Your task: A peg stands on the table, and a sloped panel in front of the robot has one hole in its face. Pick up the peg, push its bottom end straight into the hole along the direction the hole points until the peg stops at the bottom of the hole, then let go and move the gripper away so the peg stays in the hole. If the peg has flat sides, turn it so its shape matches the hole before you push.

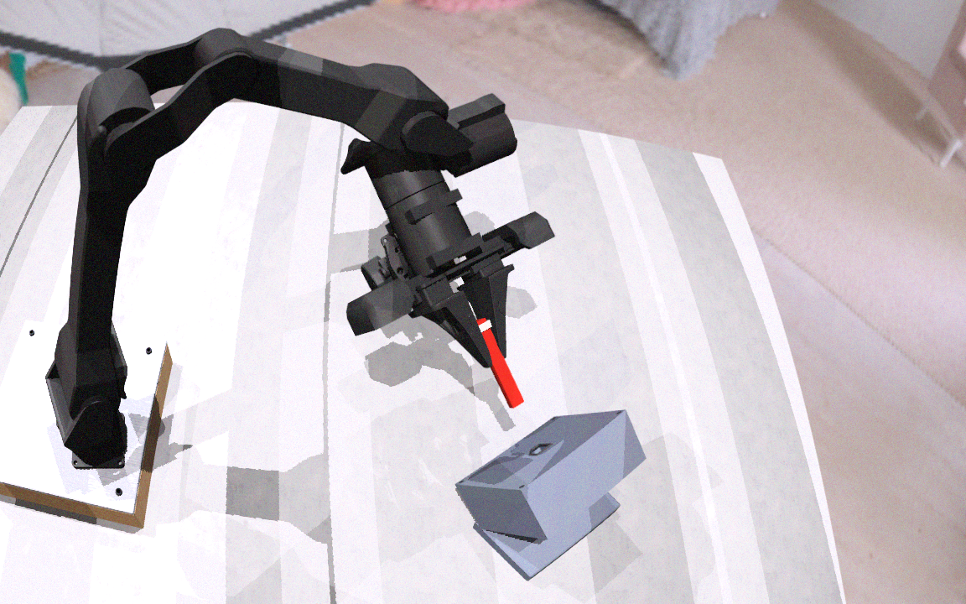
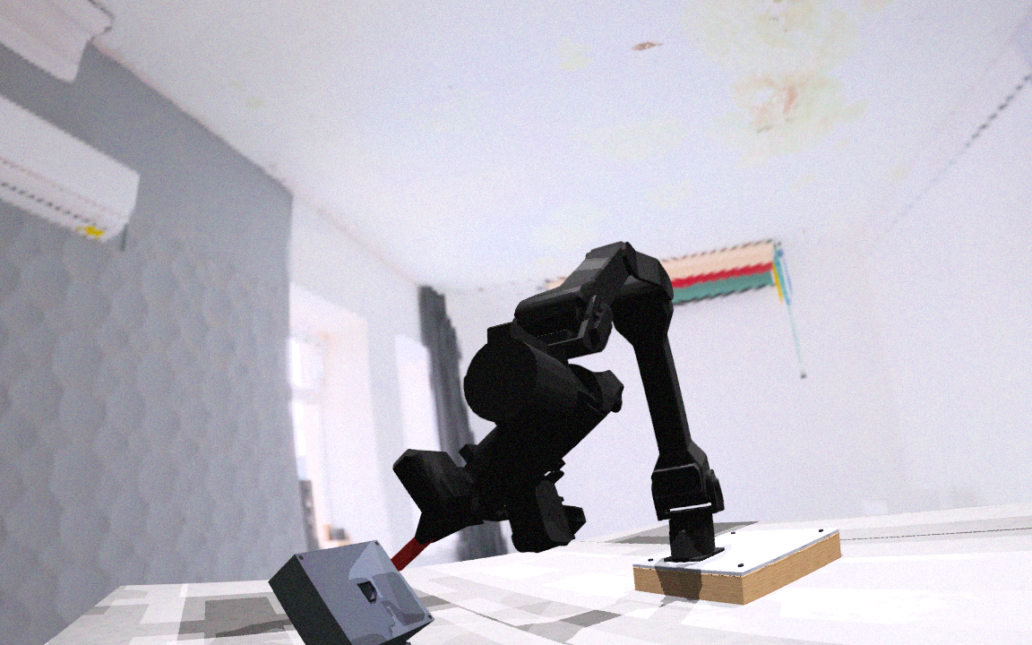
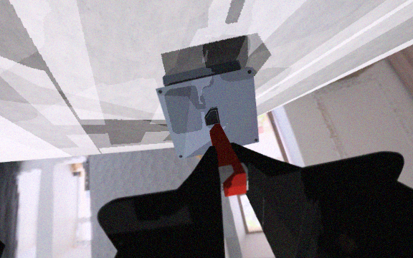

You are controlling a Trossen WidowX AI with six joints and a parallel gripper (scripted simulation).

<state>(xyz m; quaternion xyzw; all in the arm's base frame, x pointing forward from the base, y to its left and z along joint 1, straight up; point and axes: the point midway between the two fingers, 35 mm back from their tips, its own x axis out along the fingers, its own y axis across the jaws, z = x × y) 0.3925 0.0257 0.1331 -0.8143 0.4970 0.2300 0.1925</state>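
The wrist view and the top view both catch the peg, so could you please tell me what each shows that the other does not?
Only the wrist view looks straight at the panel face, with the peg tip just below the hole. Only the top view shows the whole arm, its base plate and the gap from peg to panel. Both show the jaws shut on the red peg.
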